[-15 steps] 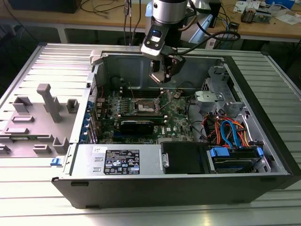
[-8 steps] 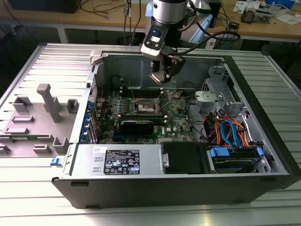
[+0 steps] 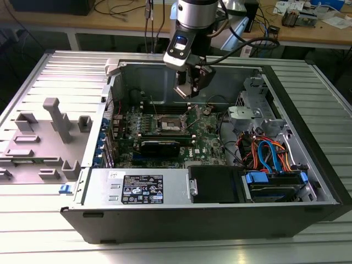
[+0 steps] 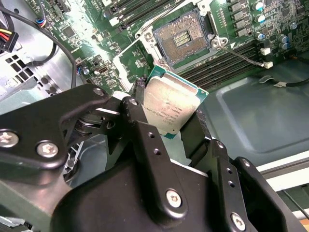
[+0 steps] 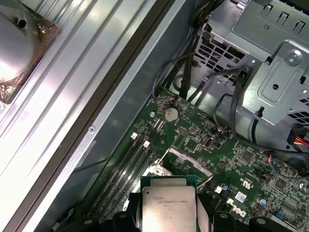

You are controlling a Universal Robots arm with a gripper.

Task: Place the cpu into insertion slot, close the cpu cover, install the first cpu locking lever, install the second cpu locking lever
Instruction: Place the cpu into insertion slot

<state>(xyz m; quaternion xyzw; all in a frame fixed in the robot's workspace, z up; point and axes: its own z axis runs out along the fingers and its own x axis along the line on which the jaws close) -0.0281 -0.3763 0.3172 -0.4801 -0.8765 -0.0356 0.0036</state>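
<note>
Claw [image 4: 166,107] grips the cpu [image 4: 175,102] by two edges, clear of the bare slot [image 4: 181,36]. I'd centre and level it before lowering.

The insertion slot [image 4: 182,36] is open, and its contact bed lies uncovered. The gripper [image 4: 166,121], clamped on the cpu [image 4: 171,104], hangs over it. Memory slots [image 4: 222,65] flank the slot, and a thin lever [image 4: 241,55] juts out at its corner. Farther off rise the drive cage [image 3: 250,107] and cables [image 3: 269,151].
</note>
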